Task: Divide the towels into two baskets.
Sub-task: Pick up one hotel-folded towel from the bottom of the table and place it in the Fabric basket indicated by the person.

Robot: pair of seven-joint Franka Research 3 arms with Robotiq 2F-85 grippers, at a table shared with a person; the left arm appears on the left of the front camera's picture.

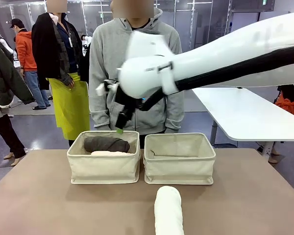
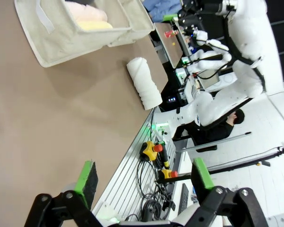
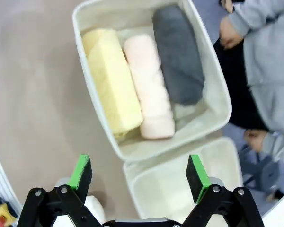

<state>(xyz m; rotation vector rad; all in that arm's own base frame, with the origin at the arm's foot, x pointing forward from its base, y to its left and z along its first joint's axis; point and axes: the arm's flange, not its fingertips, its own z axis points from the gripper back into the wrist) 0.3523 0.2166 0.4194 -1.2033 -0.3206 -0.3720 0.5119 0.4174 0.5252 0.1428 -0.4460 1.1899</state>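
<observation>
Two beige baskets stand side by side mid-table. The left basket (image 1: 104,166) (image 3: 92,90) holds the dark grey towel (image 1: 107,144) (image 3: 179,56), the pink towel (image 3: 150,87) and the yellow towel (image 3: 111,94), lying side by side. In the right basket (image 1: 179,166) (image 3: 146,189) I see no towel. The white towel (image 1: 168,210) (image 2: 144,82) lies on the table in front of the right basket. My right gripper (image 1: 118,128) (image 3: 139,172) hangs open above the left basket, nothing between its fingers. My left gripper (image 2: 144,177) is open and empty, off the table's near edge.
A person in a grey hoodie (image 1: 132,63) stands right behind the baskets, hands (image 3: 229,30) near the far rims. My right arm (image 1: 225,58) stretches across above the table from the right. The brown table (image 1: 49,205) is bare in front of the left basket.
</observation>
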